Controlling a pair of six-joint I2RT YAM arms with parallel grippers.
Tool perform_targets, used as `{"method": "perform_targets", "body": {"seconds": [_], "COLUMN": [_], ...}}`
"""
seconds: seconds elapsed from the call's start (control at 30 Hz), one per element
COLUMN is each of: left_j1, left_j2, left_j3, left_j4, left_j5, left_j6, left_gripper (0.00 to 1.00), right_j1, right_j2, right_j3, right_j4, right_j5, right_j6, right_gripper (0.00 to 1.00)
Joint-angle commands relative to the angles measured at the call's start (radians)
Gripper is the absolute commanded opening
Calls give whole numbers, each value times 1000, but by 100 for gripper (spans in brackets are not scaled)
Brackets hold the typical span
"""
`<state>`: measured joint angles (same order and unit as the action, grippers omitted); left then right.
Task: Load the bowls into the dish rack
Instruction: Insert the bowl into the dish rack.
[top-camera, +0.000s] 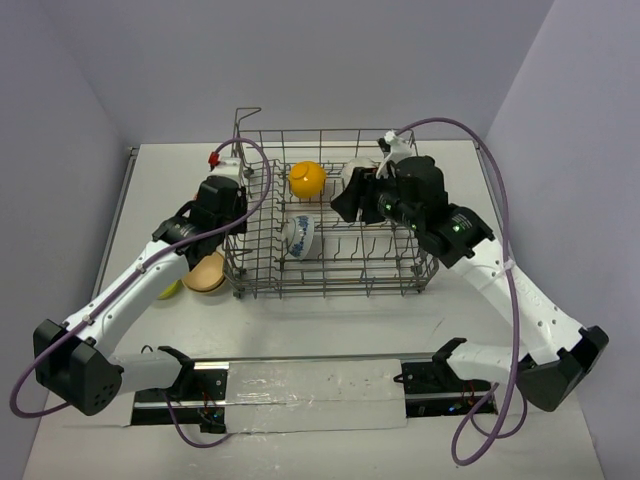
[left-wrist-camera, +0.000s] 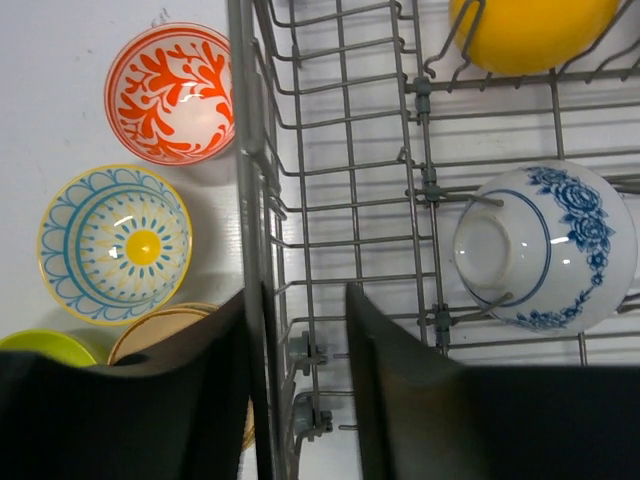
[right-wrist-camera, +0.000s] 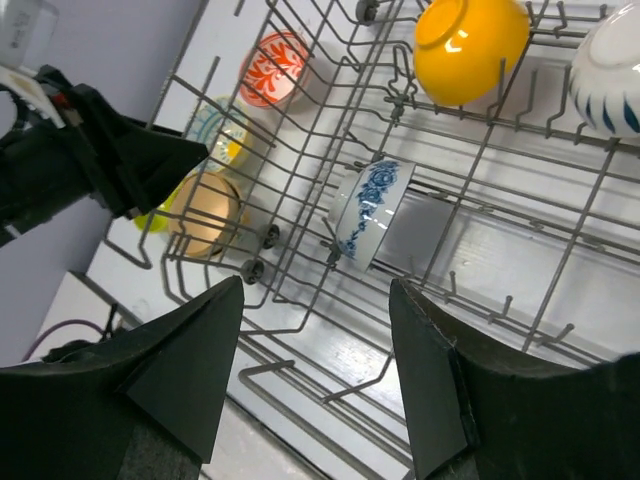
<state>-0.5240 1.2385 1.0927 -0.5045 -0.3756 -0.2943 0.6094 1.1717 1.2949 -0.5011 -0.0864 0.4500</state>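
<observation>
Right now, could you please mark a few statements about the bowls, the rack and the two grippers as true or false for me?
1. The blue-flowered bowl lies inside the rack. True.
2. The red-and-white bowl is inside the rack. False: it sits on the table, outside the rack's wall.
3. The right gripper holds a bowl. False: its jaws are open and empty above the rack.
4. The orange-yellow bowl is in the rack. True.
5. The left gripper is shut on the tan bowl. False: it is open, with the rack's wall between its fingers, and the tan bowl sits on the table.
</observation>
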Motion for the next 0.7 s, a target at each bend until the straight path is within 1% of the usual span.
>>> {"method": "perform_targets", "body": {"seconds": [0.0, 0.03, 0.1, 0.13, 0.23, 0.3, 0.37, 0.53, 0.63, 0.67], "left_j1": [-21, -21, -21, -21, -21, -21, -21, -21, -18, -1], "left_j2": [-14, -11, -2, -1, -13, -14, -13, -10, -37, -46], "left_j3": [19, 38, 53, 67, 99, 148, 188, 351, 410, 421], "left_j4": [-25, -29, -38, -42, -46, -75, -91, -157, -172, -177], "left_j5": [69, 69, 64, 61, 40, 11, 6, -12, -95, -112], "left_j6": [-12, -16, -17, -17, -16, -17, -14, -17, -2, -2], "left_gripper": [47, 58, 66, 79, 89, 93, 94, 98, 99, 99], "right_j1": [7, 7, 7, 7, 9, 6, 6, 3, -3, -3], "right_j2": [42, 42, 42, 43, 52, 59, 60, 63, 56, 52], "right_j3": [-34, -45, -75, -89, -106, -115, -134, -170, -193, -198], "right_j4": [-17, -13, 12, 16, 27, 38, 48, 90, 105, 108], "right_j5": [39, 37, 22, 19, 10, 4, 4, -26, -32, -32], "right_j6": [-59, -59, -60, -60, -68, -76, -77, -79, -85, -94], "right_gripper": [68, 68, 68, 68, 68, 68, 68, 68, 68, 68]}}
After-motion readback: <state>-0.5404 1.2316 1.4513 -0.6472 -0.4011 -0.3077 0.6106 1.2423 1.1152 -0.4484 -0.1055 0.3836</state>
